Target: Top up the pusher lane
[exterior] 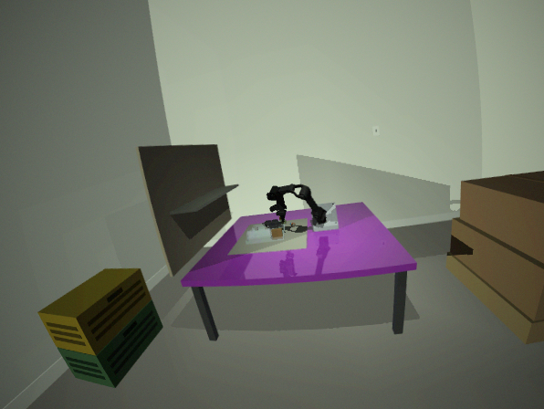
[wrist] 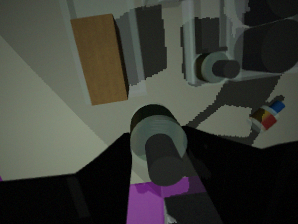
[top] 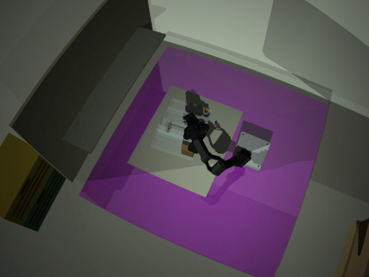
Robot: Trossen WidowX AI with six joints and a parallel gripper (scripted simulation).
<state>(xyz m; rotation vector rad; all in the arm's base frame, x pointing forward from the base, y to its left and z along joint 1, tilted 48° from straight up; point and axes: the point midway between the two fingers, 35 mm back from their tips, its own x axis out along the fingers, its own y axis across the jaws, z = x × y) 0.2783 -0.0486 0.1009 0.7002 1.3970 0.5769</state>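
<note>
My gripper point(wrist: 155, 135) point(exterior: 283, 220) is shut on a jar point(wrist: 159, 142) with a dark body, pale round shoulder and dark grey cap. The jar leans somewhat in the wrist view; its base is hidden. It is in front of the rack, in line between the brown block and the sprung lane. A similar jar point(wrist: 209, 68) with a pale shoulder and dark cap stands at the front of the sprung lane point(wrist: 188, 70). The spring mechanism point(top: 168, 127) shows farther back in the top view. The pusher plate cannot be made out. The arm hides the lane's front in that view.
A brown block point(wrist: 100, 60) point(top: 187, 150) point(exterior: 277, 234) lies in the neighbouring lane. Dark round cans point(wrist: 280, 47) stand on the other side. A red, white and blue jar point(wrist: 267, 117) point(top: 217, 125) lies outside the rack. A yellow-topped jar point(top: 206, 110) stands at the far front corner.
</note>
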